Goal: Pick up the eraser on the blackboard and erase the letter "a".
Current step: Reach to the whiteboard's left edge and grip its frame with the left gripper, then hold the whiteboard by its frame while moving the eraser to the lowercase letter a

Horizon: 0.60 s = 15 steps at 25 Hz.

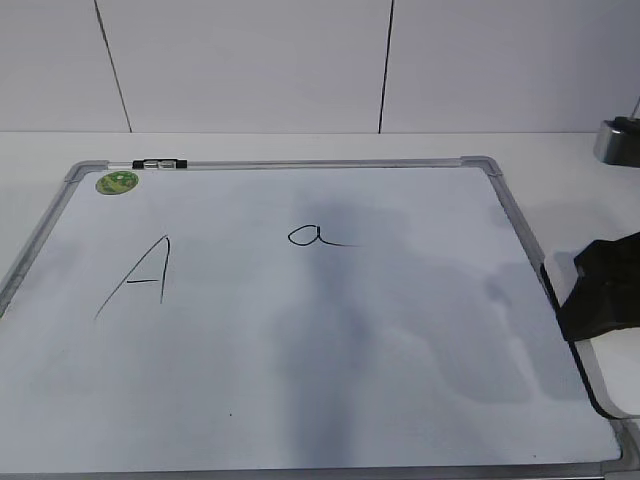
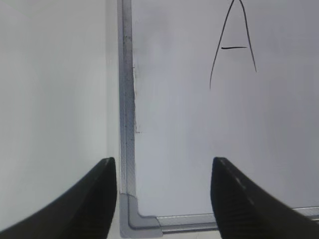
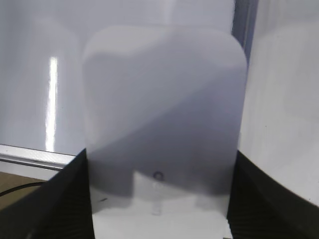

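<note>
The blackboard point(image 1: 350, 350) lies flat on the table. The small cursive letter "a" point(image 1: 312, 236) is written near its upper middle. My right gripper point(image 3: 159, 199) is shut on the white rounded eraser point(image 3: 164, 99), which fills the right wrist view above the board's surface point(image 3: 40, 74). In the exterior view the right gripper point(image 1: 600, 290) is a black shape over the board's right frame, well right of the "a". My left gripper point(image 2: 162, 174) is open and empty over the board's near-left corner piece point(image 2: 137, 221). The left gripper does not show in the exterior view.
A larger capital "A" point(image 1: 140, 275) is on the board's left part and also shows in the left wrist view point(image 2: 233, 45). A round green sticker point(image 1: 117, 182) and a black marker point(image 1: 160, 162) are at the far left corner. A metallic object point(image 1: 618, 140) stands at the far right.
</note>
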Each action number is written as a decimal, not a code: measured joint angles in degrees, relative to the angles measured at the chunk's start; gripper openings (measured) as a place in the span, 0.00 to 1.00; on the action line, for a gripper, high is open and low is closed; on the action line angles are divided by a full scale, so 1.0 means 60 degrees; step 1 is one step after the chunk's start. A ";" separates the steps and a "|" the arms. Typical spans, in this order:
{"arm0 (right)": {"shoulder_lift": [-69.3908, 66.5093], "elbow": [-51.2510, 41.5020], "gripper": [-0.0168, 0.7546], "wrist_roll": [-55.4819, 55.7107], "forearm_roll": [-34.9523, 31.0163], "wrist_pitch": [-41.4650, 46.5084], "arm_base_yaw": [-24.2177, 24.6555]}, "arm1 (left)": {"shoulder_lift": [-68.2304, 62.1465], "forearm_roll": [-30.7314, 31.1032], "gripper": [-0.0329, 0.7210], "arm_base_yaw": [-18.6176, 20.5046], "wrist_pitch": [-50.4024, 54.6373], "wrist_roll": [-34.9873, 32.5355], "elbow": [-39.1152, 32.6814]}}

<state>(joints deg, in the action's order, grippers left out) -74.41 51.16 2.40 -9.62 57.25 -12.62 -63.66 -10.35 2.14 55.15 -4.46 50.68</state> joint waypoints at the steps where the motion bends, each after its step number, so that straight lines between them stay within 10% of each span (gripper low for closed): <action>1: 0.0000 0.0000 0.72 0.0000 0.0000 0.0000 0.0000 | -0.0475 0.0000 0.62 0.0000 0.0000 -0.0077 0.0208; 15: 0.0000 0.0000 0.72 0.0000 0.0000 -0.0014 0.0000 | -0.5226 0.0285 0.62 0.0000 0.0189 -0.0975 0.2497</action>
<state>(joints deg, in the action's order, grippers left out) -74.41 51.16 2.40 -9.62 57.16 -12.62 -95.01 -8.64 2.14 56.28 -10.31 65.66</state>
